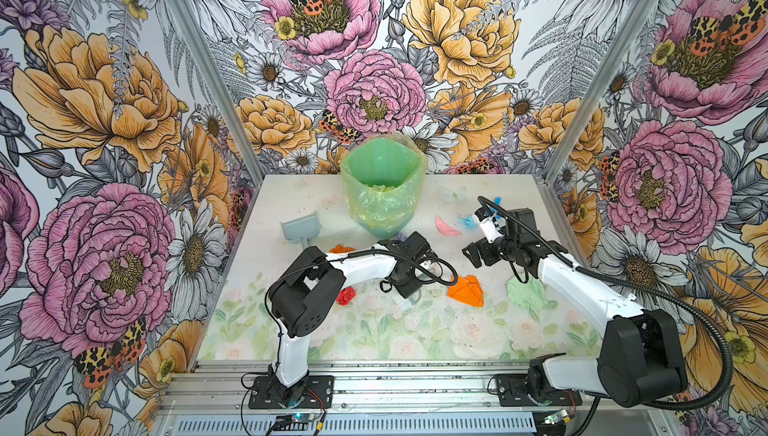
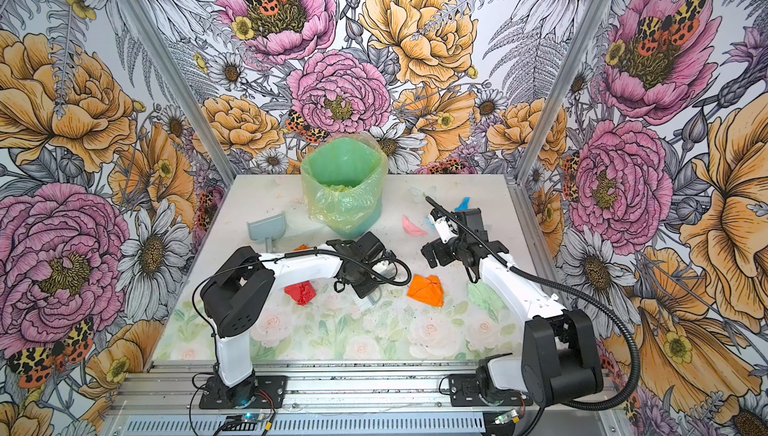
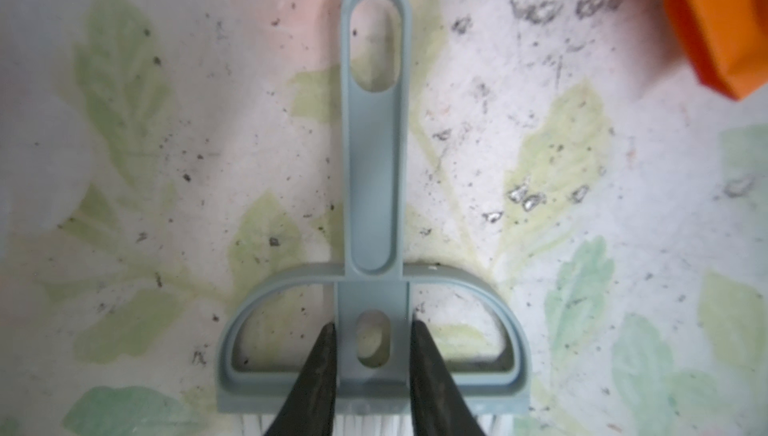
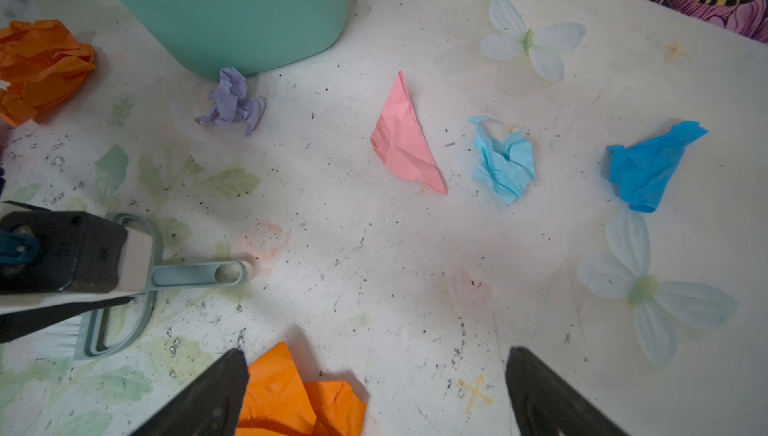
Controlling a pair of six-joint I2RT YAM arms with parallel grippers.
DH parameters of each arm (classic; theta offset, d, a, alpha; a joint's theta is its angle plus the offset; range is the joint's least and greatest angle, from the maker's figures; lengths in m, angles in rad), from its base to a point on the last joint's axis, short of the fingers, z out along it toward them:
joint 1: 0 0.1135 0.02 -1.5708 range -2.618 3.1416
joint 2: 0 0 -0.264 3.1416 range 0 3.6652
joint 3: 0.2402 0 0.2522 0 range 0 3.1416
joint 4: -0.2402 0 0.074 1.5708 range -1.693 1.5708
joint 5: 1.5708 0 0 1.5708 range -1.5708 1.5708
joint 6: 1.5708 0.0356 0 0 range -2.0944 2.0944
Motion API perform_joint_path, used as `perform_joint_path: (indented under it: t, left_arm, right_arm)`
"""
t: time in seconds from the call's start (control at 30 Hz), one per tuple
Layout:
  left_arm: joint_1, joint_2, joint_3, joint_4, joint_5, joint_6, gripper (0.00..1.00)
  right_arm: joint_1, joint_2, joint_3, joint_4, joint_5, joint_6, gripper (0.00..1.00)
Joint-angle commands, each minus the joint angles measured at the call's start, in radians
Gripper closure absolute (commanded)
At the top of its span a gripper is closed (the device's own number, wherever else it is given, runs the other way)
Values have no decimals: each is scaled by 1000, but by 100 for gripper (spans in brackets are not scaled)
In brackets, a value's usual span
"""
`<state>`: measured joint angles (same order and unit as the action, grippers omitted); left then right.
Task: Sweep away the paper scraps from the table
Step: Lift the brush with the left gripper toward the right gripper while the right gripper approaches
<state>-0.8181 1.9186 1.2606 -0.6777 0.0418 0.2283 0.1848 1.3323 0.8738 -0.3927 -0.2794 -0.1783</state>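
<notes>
My left gripper (image 3: 372, 342) is shut on the neck of the grey-blue brush (image 3: 376, 163), which lies flat on the table (image 1: 374, 342); in both top views it sits mid-table (image 1: 409, 288) (image 2: 365, 288). My right gripper (image 4: 376, 355) hangs open above the table (image 1: 473, 253), one finger over an orange scrap (image 4: 286, 396) (image 1: 467, 290). Paper scraps lie scattered: red (image 1: 345, 296), pale green (image 1: 525, 292), pink (image 4: 405, 138), light blue (image 4: 503, 159), blue (image 4: 648, 163), lilac (image 4: 232, 101) against the bin, and a second orange one (image 4: 41, 68).
The green bag-lined bin (image 1: 382, 188) stands at the back middle of the table. A grey-blue dustpan (image 1: 301, 226) lies to its left. Flowered walls close in the left, back and right sides. Pale butterflies are printed on the table top near the back right.
</notes>
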Motion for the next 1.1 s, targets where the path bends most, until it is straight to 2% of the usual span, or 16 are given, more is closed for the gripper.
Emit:
perform_joint_path:
  t: [0.0, 0.33, 0.57, 0.77, 1.07]
  left_arm:
    - [23, -58, -1, -15, 78, 45, 94]
    - [97, -177, -24, -63, 204, 122, 100]
    - [125, -226, -15, -81, 345, 165, 100]
    - [132, -248, -10, -100, 457, 207, 100]
    - [161, -290, 8, -134, 584, 241, 100]
  right_arm:
    - [10, -4, -6, 7, -62, -8, 1]
    - [10, -21, -3, 2, -271, -1, 2]
    - [9, 6, 40, -9, -536, 48, 3]
    - [12, 23, 78, -8, -716, 90, 5]
    - [14, 9, 111, -11, -808, 103, 5]
